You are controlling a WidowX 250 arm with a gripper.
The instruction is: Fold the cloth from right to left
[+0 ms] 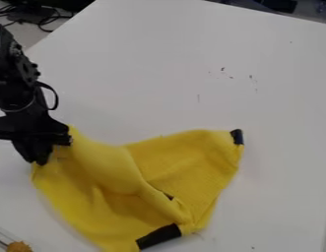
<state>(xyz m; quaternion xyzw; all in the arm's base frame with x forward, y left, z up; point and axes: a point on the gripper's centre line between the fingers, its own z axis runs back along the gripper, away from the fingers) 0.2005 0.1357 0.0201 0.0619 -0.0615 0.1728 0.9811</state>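
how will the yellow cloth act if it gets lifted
The yellow cloth with dark patches looks floppy, judging by its soft folds. Lifted from the edge at the black claw, its rest would probably sag. The raised ridge may slump if pushed.

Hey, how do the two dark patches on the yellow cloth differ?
The lower patch is a long strip, while the upper patch is short and small. The lower patch lies slanting, closer to level in the view; the upper patch runs nearly up and down. Both are dark and sit at the edge of the yellow cloth.
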